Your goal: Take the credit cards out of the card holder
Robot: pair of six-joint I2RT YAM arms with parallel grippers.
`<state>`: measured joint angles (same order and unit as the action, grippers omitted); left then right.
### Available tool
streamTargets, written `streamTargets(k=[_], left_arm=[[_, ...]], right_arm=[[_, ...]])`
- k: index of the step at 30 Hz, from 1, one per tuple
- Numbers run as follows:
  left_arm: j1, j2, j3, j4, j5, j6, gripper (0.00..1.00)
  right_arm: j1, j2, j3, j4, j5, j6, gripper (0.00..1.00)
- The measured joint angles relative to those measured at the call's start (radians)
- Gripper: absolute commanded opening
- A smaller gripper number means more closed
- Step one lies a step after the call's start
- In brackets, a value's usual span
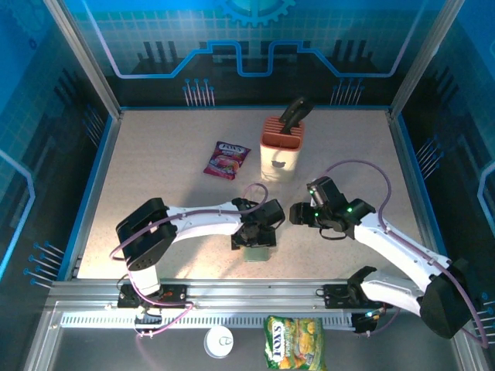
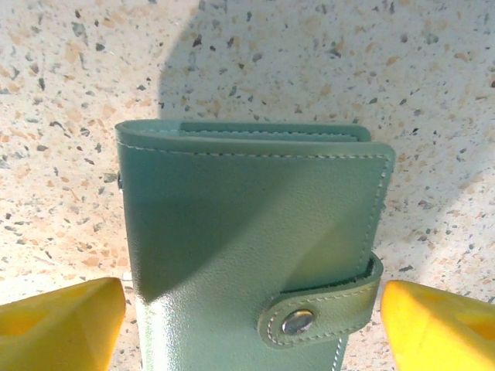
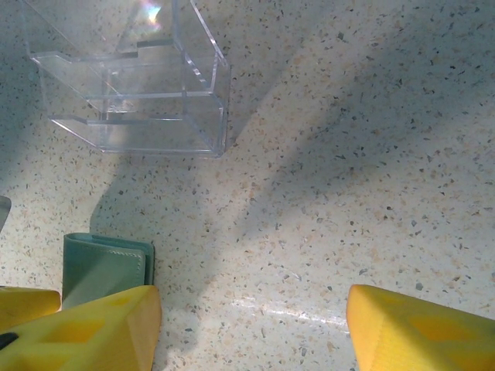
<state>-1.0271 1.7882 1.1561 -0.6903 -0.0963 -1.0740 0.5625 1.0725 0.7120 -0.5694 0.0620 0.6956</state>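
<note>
Card holder (image 2: 247, 224) lies closed on the surface (image 2: 69, 93), near its 6 o'clock edge, snap (image 2: 298, 321) fastened. Left gripper (image 2: 251, 290) is spread and straddles the holder, fingers just beside its edges, contact unclear. Right gripper (image 3: 251, 309) is spread over bare surface, holder at its 9 o'clock. Judgement: pin the body with the left, then pop the strap at the holder's 4 o'clock corner with the right before reaching for cards.
</note>
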Motion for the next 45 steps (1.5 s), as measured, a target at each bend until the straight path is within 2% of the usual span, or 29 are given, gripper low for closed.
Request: streamTargets(k=[16, 20, 24, 31, 34, 44, 45], left_arm=[[0.0, -0.069, -0.073, 0.095, 0.045, -0.054, 0.87], [0.018, -0.14, -0.134, 0.147, 0.063, -0.053, 0.87], [0.058, -0.241, -0.238, 0.214, 0.076, -0.048, 0.82], [0.137, -0.409, -0.415, 0.332, 0.093, -0.027, 0.59], [0.17, -0.469, -0.488, 0.384, 0.102, -0.022, 0.44], [0.197, -0.546, -0.629, 0.541, 0.168, -0.019, 0.0], [0.197, -0.554, -0.636, 0.555, 0.173, -0.015, 0.0]], right_arm=[[0.035, -0.031, -0.012, -0.021, -0.014, 0.031, 0.64], [0.079, -0.025, -0.012, -0.023, -0.021, 0.052, 0.6], [0.154, 0.025, -0.001, -0.034, -0.021, 0.076, 0.57], [0.279, 0.116, 0.043, -0.042, -0.021, 0.128, 0.52], [0.322, 0.168, 0.074, -0.042, -0.019, 0.147, 0.5], [0.418, 0.34, 0.176, -0.04, -0.017, 0.192, 0.48], [0.423, 0.352, 0.183, -0.04, -0.017, 0.195, 0.48]])
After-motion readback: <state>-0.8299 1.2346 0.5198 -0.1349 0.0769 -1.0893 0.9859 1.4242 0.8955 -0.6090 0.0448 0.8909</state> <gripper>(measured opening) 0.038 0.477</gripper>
